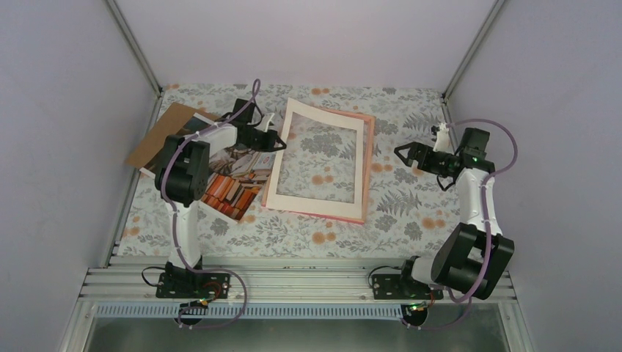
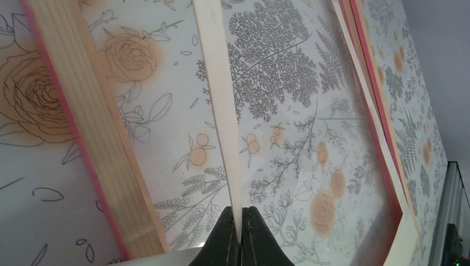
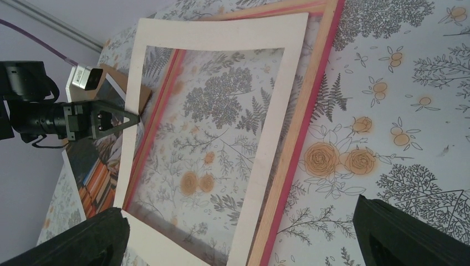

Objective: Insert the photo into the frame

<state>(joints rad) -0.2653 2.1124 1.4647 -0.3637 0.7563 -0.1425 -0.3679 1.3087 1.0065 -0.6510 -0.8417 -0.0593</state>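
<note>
The pink frame (image 1: 370, 147) lies flat at the table's middle, its wooden back side up in the right wrist view (image 3: 313, 122). A cream window mat (image 1: 315, 204) rests askew on it. My left gripper (image 1: 279, 141) is shut on the mat's left strip (image 2: 219, 111), the fingertips (image 2: 226, 233) pinching it and holding that edge raised. The photo (image 1: 238, 183), showing stacked books, lies left of the frame, partly under the left arm, and also appears in the right wrist view (image 3: 97, 177). My right gripper (image 1: 400, 154) hovers open to the right of the frame, holding nothing.
A brown cardboard board (image 1: 158, 136) lies at the far left, partly under the photo. Floral cloth (image 1: 411, 213) covers the table. Metal rails (image 1: 132, 44) and grey walls close in the back and sides.
</note>
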